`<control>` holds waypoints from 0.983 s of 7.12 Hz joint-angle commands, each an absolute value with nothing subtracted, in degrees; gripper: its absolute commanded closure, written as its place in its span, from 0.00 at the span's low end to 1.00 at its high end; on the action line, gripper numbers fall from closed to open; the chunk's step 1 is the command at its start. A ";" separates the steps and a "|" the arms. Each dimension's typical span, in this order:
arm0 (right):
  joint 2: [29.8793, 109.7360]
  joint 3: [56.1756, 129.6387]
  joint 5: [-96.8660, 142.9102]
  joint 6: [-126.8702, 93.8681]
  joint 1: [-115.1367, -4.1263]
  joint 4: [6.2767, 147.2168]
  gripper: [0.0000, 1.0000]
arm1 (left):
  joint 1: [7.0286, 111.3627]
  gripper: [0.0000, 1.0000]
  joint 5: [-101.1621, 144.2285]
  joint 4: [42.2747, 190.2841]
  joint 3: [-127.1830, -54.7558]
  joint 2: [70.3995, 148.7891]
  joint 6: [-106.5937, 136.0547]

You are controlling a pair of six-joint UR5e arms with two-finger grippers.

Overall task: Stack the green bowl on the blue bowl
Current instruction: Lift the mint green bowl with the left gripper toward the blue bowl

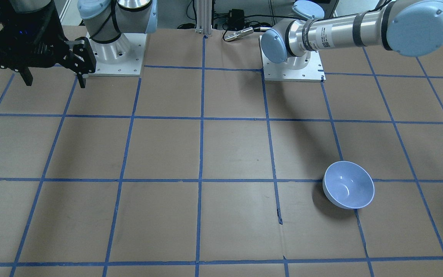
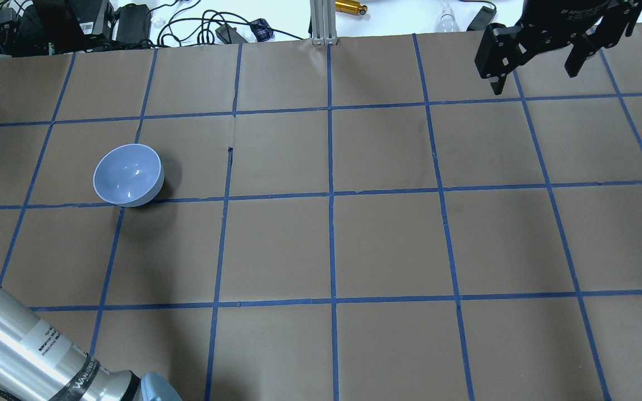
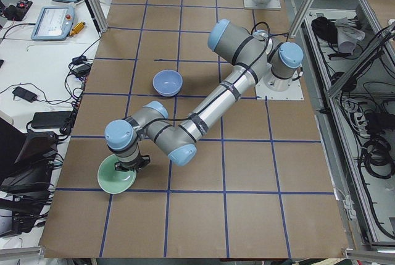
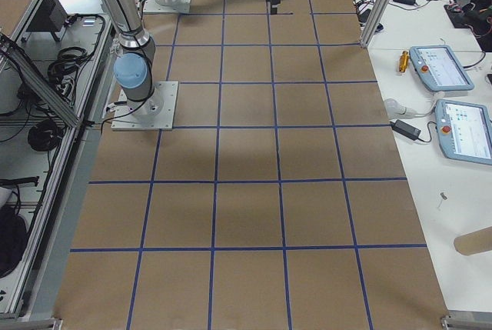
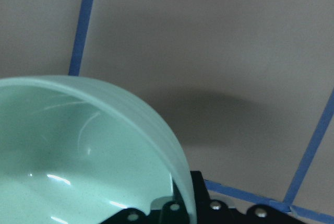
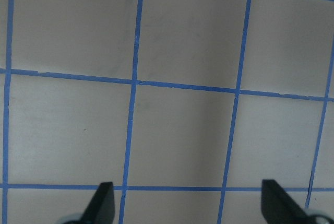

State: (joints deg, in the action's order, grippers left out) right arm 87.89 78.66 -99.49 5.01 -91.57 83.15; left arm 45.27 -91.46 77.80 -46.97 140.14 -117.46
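Observation:
The green bowl (image 3: 117, 180) hangs tilted under my left gripper (image 3: 128, 165), close over the table's end on my left side. In the left wrist view the green bowl (image 5: 78, 151) fills the lower left, its rim running into the gripper's black body, with its shadow on the paper beyond. The gripper looks shut on that rim. The blue bowl (image 2: 129, 175) stands upright and empty on the table, a few grid squares from the green one; it also shows in the front view (image 1: 348, 184) and the left view (image 3: 167, 82). My right gripper (image 2: 538, 61) is open, empty and high at the far right.
Brown paper with a blue tape grid (image 2: 332, 195) covers the table. Two arm base plates (image 1: 292, 69) sit on the robot's side. Cables and boxes (image 2: 76, 22) lie beyond the far edge. Teach pendants (image 4: 442, 68) rest on a side table.

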 commanded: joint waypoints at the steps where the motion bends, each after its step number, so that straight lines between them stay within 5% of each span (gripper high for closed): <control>1: 87.89 78.66 -99.49 5.01 -91.49 83.14 0.00 | 49.46 1.00 -91.67 79.01 -52.44 133.89 -107.47; 7: 87.89 78.66 -99.49 5.01 -91.49 83.14 0.00 | 65.27 1.00 -91.84 78.49 -71.51 119.29 -70.13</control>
State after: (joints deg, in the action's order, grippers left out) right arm 87.89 78.66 -99.49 5.01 -91.50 83.15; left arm 61.31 -91.74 78.50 -67.57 122.26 -79.35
